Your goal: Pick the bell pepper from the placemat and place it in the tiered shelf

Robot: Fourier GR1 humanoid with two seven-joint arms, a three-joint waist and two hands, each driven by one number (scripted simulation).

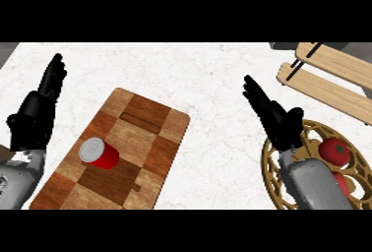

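1. White marbled counter (pixel 210 74), seen steeply from above, carrying everything below.
2. Left hand (pixel 36 110) at the view's left edge, fingers straight and pointing up the view, holding nothing; resting above bare counter, just left of the wooden board.
3. Right hand (pixel 276 115) right of centre, fingers extended and angled up and to the left, released, grasping nothing; palm above the left rim of the placemat, fingertips out over bare counter.
4. Grey right forearm (pixel 312 184) rising from the lower edge, lying across the placemat's left part and hiding a portion of it.
5. Round woven placemat (pixel 312 129), tan with an openwork rim, at the lower right, partly cut off by the view's right edge.
6. Red bell pepper (pixel 335 150) with a green stem spot on top, sitting on the placemat just right of the right forearm, not touched by either hand.
7. A second red shape (pixel 342 183) lower on the placemat, mostly hidden behind the forearm; identity unclear.
8. Tiered shelf (pixel 327 74) of light wood slats with dark uprights at the upper right corner, well apart from the pepper, nothing visible on its boards.
9. Checkered wooden cutting board (pixel 138 128) left of centre, tilted diagonally, lower end cut off by the view's bottom.
10. Red cup (pixel 98 153) with a pale grey face, standing on the board's left half, near the left forearm (pixel 18 184) but apart from it.
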